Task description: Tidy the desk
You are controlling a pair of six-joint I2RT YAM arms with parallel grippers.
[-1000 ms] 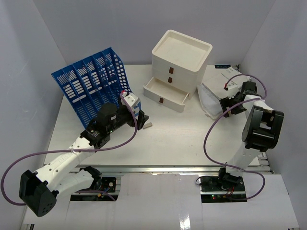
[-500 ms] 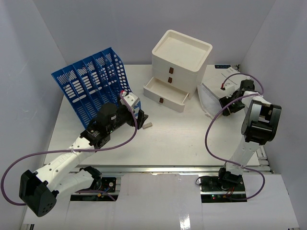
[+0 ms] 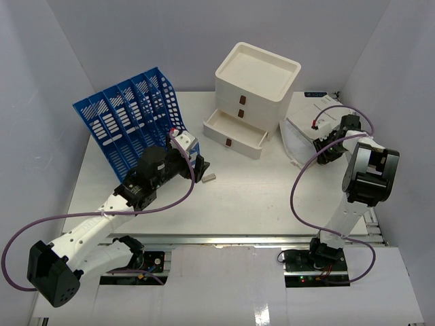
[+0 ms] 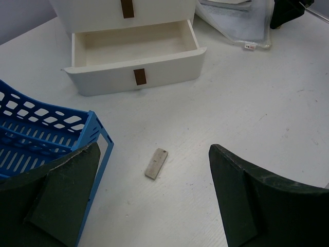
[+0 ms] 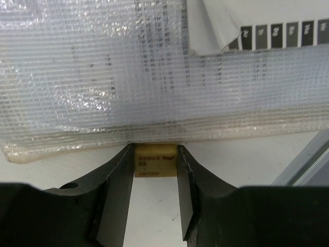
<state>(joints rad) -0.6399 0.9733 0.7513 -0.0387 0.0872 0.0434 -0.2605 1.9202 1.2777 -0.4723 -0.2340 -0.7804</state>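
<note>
Room on desk [image 3: 272,197] ctr — drawer [image 3: 234,132], rack [image 3: 129,119] behind

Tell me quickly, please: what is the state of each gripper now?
Left gripper: open, holding nothing.
Right gripper: appears closed on the yellow tag at the edge of the mesh pouch.

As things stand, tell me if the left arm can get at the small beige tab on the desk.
Probably yes: the left gripper hangs open over the tab, with bare desk around it and the blue rack close beside.
</note>
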